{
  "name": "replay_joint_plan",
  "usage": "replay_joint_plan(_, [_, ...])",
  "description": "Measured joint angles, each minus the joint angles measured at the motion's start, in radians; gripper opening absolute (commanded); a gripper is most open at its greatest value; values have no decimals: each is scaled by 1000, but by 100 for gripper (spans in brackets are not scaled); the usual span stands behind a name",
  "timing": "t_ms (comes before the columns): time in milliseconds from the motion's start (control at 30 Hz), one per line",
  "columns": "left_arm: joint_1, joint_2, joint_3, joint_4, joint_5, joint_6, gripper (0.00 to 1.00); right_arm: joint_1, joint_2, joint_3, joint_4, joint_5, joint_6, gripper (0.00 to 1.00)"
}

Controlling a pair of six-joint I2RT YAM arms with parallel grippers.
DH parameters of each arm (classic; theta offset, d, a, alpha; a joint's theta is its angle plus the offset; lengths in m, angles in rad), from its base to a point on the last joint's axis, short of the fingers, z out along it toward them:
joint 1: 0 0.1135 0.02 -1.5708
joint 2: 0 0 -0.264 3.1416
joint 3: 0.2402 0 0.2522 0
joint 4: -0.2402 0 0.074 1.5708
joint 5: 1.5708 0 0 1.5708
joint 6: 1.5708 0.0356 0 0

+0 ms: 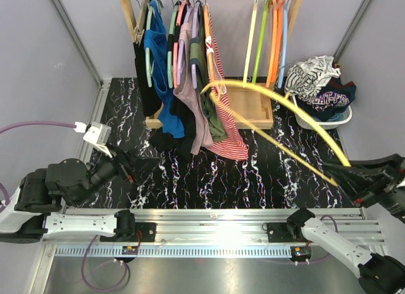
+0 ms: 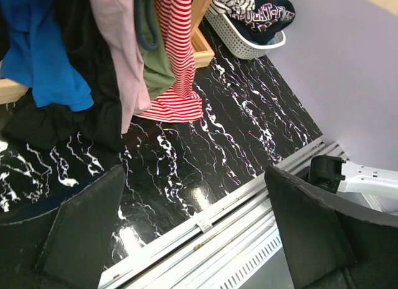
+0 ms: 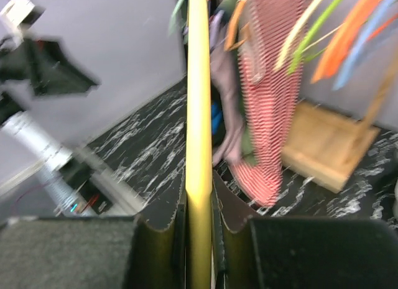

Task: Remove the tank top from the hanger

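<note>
yellow hanger (image 3: 199,115); red-white striped tank top (image 1: 231,139)

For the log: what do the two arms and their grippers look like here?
The left arm and right arm have white links and black joint housings. The left gripper and right gripper are black, with broad, flat, matte fingers. A white camera block tops the left wrist, fed by a purple cable.

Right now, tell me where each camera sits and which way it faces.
Top external: high behind the robot, looking down at the table and rack; left gripper and right gripper show.
Left wrist: low on the left, facing the striped top and basket; its open fingers frame the view.
Right wrist: facing the rack along the yellow hanger, which its fingers clamp.
Shared: all three show the striped top.
</note>
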Motion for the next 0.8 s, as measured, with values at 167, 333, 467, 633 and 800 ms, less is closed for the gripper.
replay_joint_plan(167, [0,41,-2,41,17,31,99,8,-60,-171,252,212,-45,0])
replay_joint_plan(333, [0,63,-2,54,27,45,99,9,29,-262,465,329,-101,0])
replay_joint_plan(467, [0,63,-2,59,27,45,99,9,143,-306,645,404,-126,0])
replay_joint_plan(633, [0,63,-2,65,27,45,99,9,305,-284,750,471,-113,0])
replay_joint_plan(800, [0,63,-2,73,27,46,99,13,447,-193,727,520,-58,0])
